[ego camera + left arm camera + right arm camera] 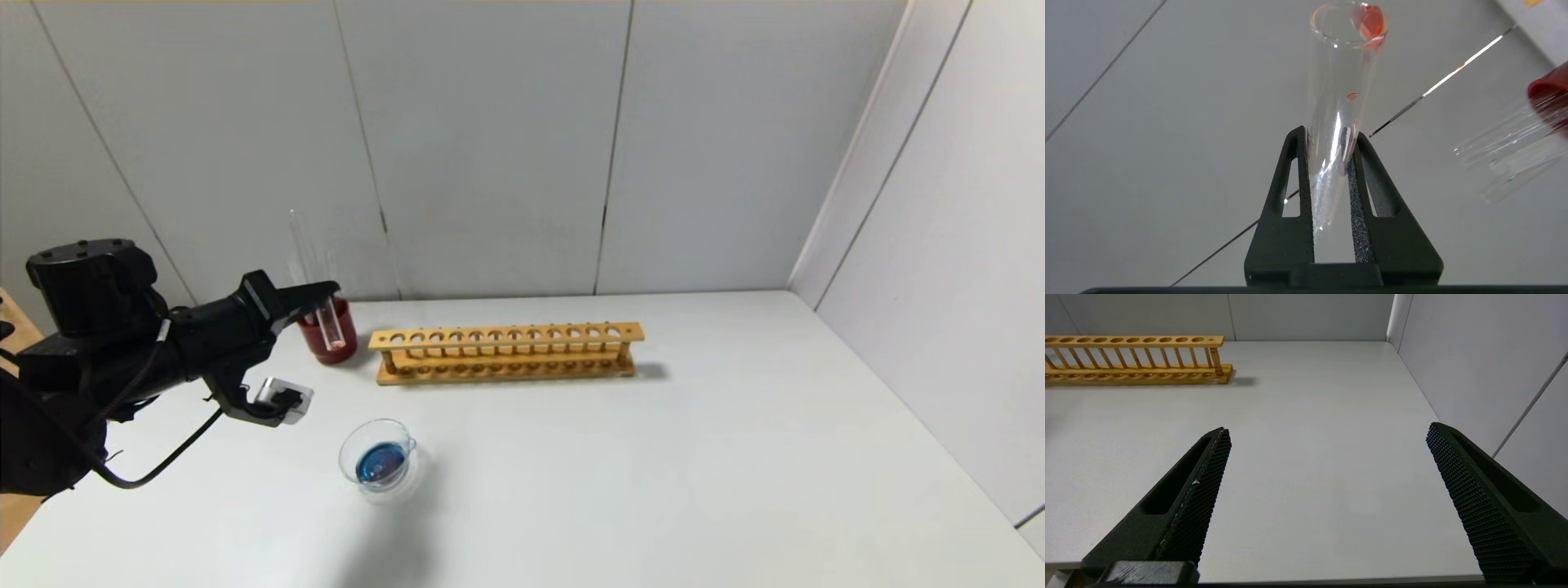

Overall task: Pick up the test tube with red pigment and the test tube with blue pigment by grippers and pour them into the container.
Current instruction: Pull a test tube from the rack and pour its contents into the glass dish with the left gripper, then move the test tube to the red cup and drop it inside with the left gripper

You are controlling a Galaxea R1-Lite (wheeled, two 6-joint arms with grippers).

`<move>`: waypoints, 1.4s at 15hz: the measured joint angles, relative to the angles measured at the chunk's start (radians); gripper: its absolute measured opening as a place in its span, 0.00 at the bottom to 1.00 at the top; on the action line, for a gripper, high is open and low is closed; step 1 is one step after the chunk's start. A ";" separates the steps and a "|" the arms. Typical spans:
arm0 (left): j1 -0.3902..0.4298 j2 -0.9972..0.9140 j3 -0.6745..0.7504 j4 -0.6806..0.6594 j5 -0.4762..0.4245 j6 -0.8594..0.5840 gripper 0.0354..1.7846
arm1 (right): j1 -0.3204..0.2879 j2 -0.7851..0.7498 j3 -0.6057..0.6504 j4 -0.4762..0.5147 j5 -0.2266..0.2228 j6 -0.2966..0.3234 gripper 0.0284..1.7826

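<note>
Nearest, center-left: 1 container (378, 454), glass dish, blue liquid pooling in it, so I'm judging the blue pour as done.

Left gripper (325, 296) is hovering above the dish's far-left, at 1 dark red cup (331, 333), fingers (1360, 192) clamping the test tube with red pigment (1340, 118). In the wrist view red is sitting at the tube's open end. The tube is standing roughly upright, lower end at the cup; can't tell if it's inside or just in front.

Step in hand, I'm guessing: carrying the red tube toward the pour. Next needs moving nearer, over the dish, then tipping mouth down w/o hitting the rim.

More clear tubes in the cup (1511, 151), count unclear; blue tube not ID'd.

Farther right: 1 wooden rack (506, 351), holes empty.

Right gripper (1327, 457) is idling over the table (1331, 396) near-right, jaws spread wide, holding nothing.
</note>
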 joint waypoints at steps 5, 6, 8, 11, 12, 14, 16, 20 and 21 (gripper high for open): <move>0.004 -0.016 -0.003 0.002 0.000 0.031 0.15 | 0.000 0.000 0.000 0.000 0.000 0.000 0.98; 0.004 -0.018 -0.003 0.000 0.004 0.037 0.15 | 0.000 0.000 0.000 0.000 0.000 0.000 0.98; 0.004 -0.021 -0.003 -0.002 0.009 0.041 0.15 | 0.000 0.000 0.000 0.000 0.000 0.000 0.98; 0.006 -0.023 0.002 -0.003 0.014 0.037 0.15 | 0.000 0.000 0.000 0.000 0.000 0.000 0.98; 0.006 -0.025 0.005 -0.001 0.014 0.030 0.15 | 0.000 0.000 0.000 0.000 0.000 0.000 0.98; 0.006 -0.034 0.005 0.001 0.053 -0.032 0.15 | 0.000 0.000 0.000 0.000 0.000 0.000 0.98; 0.000 -0.054 0.009 0.007 0.183 -0.181 0.15 | 0.000 0.000 0.000 0.000 0.000 0.000 0.98; 0.000 -0.092 -0.049 0.087 0.444 -0.561 0.15 | 0.000 0.000 0.000 0.000 0.000 0.000 0.98; 0.008 -0.093 -0.082 0.117 0.465 -0.664 0.15 | 0.000 0.000 0.000 0.000 0.000 0.000 0.98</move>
